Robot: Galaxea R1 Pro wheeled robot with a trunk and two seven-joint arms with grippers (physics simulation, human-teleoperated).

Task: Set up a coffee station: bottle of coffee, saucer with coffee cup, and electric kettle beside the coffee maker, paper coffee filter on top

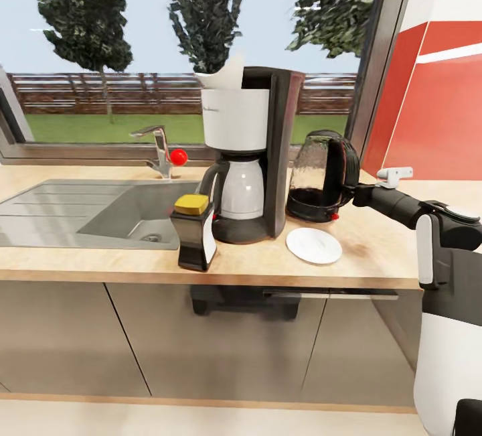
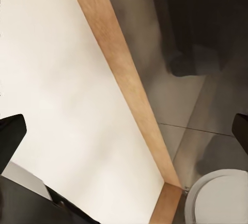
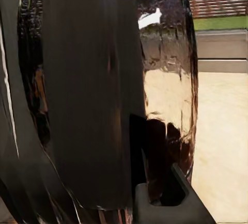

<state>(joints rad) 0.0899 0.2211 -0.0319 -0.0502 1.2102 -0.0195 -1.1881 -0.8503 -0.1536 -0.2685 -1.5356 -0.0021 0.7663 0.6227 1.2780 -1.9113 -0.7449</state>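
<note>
Head view: right claw [image 1: 349, 189] reaches level, gripping electric kettle [image 1: 320, 175] handle.

The right arm [image 1: 402, 205] reaches in from about four o'clock in the head view, forearm stretched toward nine o'clock, its dark wrist ending at the electric kettle [image 1: 321, 178]. The right gripper [image 1: 351, 189] is at the kettle's black handle; whether its fingers clamp the handle cannot be told. In the left wrist view, the left gripper [image 2: 124, 131] has its dark fingertips [image 2: 11, 133] spread wide apart, holding nothing.
</note>
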